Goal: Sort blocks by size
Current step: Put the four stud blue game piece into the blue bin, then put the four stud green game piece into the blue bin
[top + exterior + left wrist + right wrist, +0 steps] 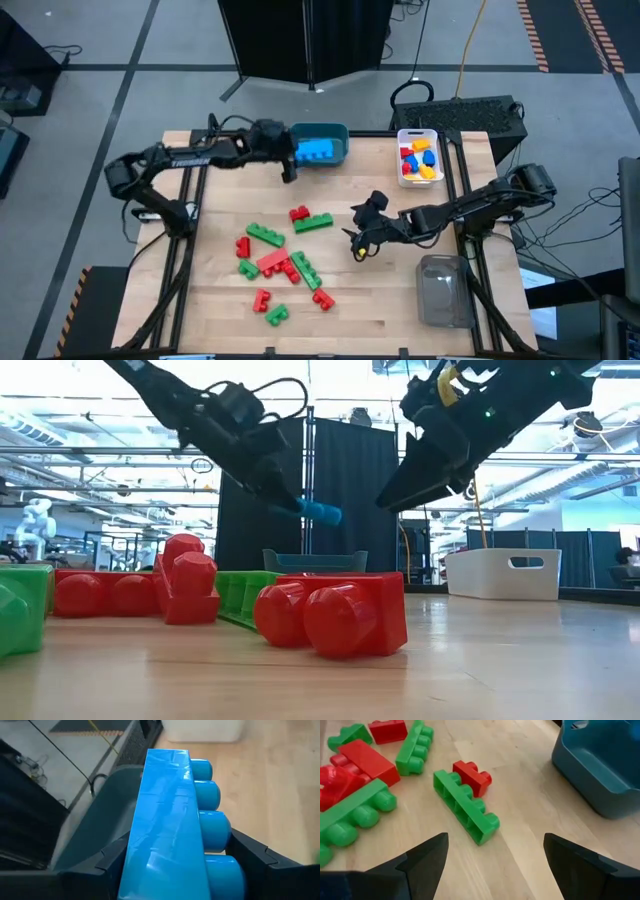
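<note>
My left gripper (290, 158) is shut on a long blue block (165, 815), which it holds in the air by the teal bin (342, 132); the low view shows the block (322, 513) well above the table. My right gripper (495, 851) hangs open over the table, to the right of the pile, with nothing between its fingers. Several red and green blocks (280, 260) lie loose on the wood at mid-table, among them a long green block (465, 805) with a short red block (472, 776) beside it. My left gripper pinches the blue block between its two fingers, one finger (112, 857) on the side away from the studs and the other (250, 855) at the studded side (220, 865). The block runs along the fingers and sticks out past their ends. It is lifted clear, slanting down.
A white bin (400, 165) with yellow, red and blue blocks stands at the far right. A clear bin (443, 290) stands at the near right. Bare wood lies between the pile and the teal bin (600, 770).
</note>
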